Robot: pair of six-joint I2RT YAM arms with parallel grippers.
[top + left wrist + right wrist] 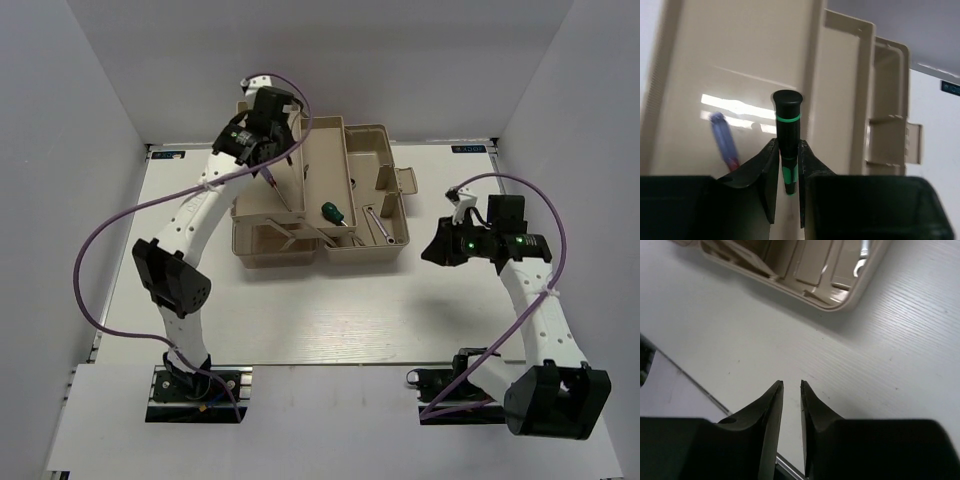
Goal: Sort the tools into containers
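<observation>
The beige toolbox (368, 150) lies spread open at the back middle of the table. My left gripper (262, 140) hangs over its left tray (740, 60), shut on a thin black screwdriver with green bands (787, 125) that stands upright between the jaws. Below it in that tray lies a purple-and-red-handled screwdriver (722, 140). A green-handled screwdriver (330, 211) and a silver wrench (378, 224) rest in the right compartments; the wrench (862, 257) also shows in the right wrist view. My right gripper (436, 248) hovers over bare table right of the box, its jaws (791, 386) slightly open and empty.
The toolbox's latch tab (405, 181) sticks out toward the right arm. White walls enclose the table on three sides. The table's near edge (700, 385) shows at the lower left of the right wrist view.
</observation>
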